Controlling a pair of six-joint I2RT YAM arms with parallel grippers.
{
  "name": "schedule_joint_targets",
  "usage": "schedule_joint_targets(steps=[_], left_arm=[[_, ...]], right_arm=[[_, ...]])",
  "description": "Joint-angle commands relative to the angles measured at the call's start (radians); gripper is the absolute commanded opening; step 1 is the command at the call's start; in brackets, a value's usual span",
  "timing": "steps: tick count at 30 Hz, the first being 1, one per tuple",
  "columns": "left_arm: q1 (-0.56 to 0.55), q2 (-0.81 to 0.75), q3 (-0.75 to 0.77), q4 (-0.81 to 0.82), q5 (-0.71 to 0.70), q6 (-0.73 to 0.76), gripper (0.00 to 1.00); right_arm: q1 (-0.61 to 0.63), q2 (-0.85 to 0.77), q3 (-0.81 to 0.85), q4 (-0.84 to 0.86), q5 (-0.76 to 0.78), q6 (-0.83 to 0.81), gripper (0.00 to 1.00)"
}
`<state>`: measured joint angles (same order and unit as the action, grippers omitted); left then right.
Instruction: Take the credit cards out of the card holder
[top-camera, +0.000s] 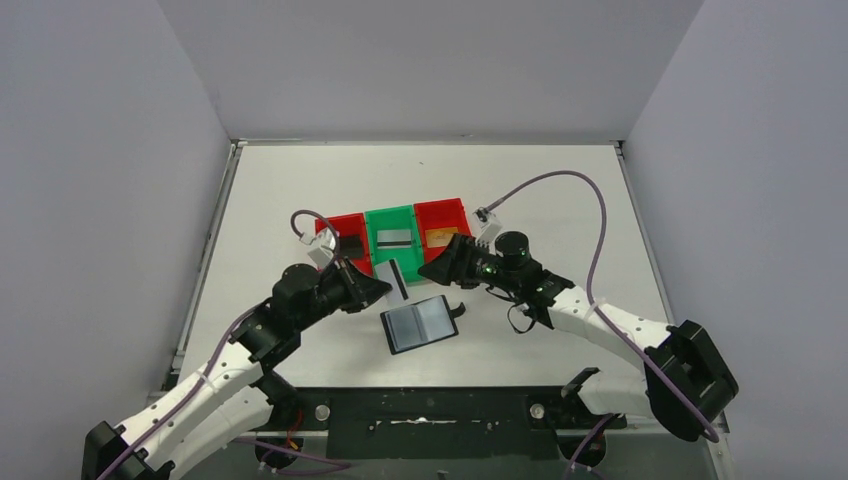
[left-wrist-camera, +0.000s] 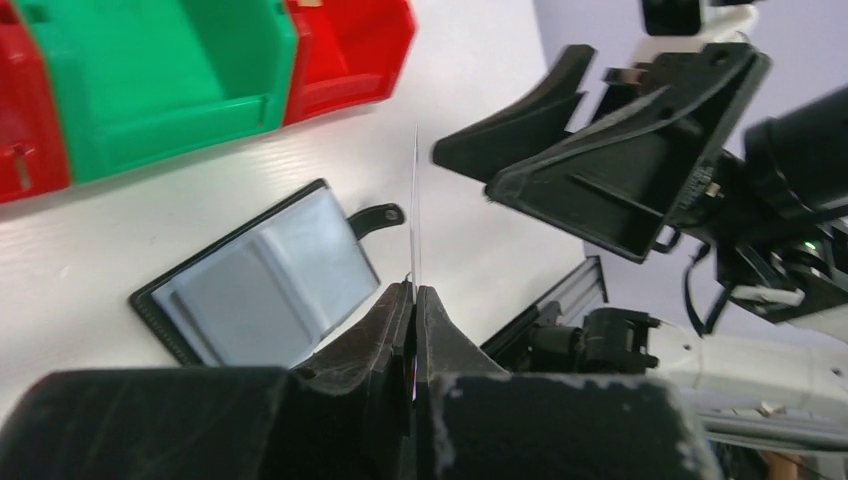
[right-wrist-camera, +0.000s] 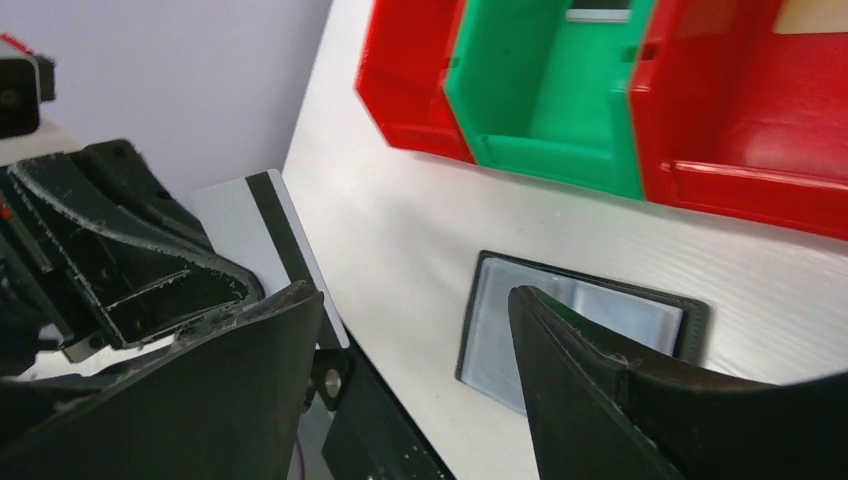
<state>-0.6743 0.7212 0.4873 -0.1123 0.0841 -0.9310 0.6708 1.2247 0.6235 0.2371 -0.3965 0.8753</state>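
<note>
The card holder (top-camera: 420, 325) lies open on the table, its grey-blue inner face up; it also shows in the left wrist view (left-wrist-camera: 260, 275) and the right wrist view (right-wrist-camera: 590, 310). My left gripper (top-camera: 383, 287) is shut on a silver credit card (top-camera: 394, 279) with a black stripe and holds it upright above the table, left of the holder. In the left wrist view the card (left-wrist-camera: 416, 200) is edge-on between the shut fingers (left-wrist-camera: 414, 292). My right gripper (top-camera: 436, 270) is open and empty, high above the table behind the holder's far edge, facing the card (right-wrist-camera: 262, 225).
Three small bins stand in a row behind the holder: red (top-camera: 341, 240), green (top-camera: 391, 232) and red (top-camera: 443, 224), each with a card lying in it. The table's near edge with its black rail (top-camera: 430, 408) is just in front of the holder.
</note>
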Motion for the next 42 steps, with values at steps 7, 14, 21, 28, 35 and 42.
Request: schedule_joint_targets(steps=[7, 14, 21, 28, 35, 42], left_arm=[[0.020, 0.030, 0.028, 0.293, 0.253, 0.041, 0.00], [0.031, 0.046, 0.021, 0.322, 0.289, 0.021, 0.00], [0.057, 0.041, 0.015, 0.315, 0.301, 0.016, 0.00], [0.082, 0.041, -0.001, 0.332, 0.328, 0.001, 0.00], [0.102, 0.036, -0.010, 0.342, 0.345, -0.009, 0.00], [0.121, 0.036, -0.004, 0.295, 0.330, -0.005, 0.21]], right_arm=[[0.000, 0.085, 0.087, 0.338, -0.356, 0.051, 0.64], [-0.002, 0.108, 0.084, 0.412, -0.419, 0.104, 0.50], [-0.016, 0.106, 0.050, 0.485, -0.445, 0.145, 0.38], [-0.020, 0.106, 0.044, 0.506, -0.474, 0.158, 0.28], [-0.033, 0.094, 0.018, 0.538, -0.486, 0.171, 0.18], [-0.035, 0.094, 0.024, 0.541, -0.495, 0.164, 0.00]])
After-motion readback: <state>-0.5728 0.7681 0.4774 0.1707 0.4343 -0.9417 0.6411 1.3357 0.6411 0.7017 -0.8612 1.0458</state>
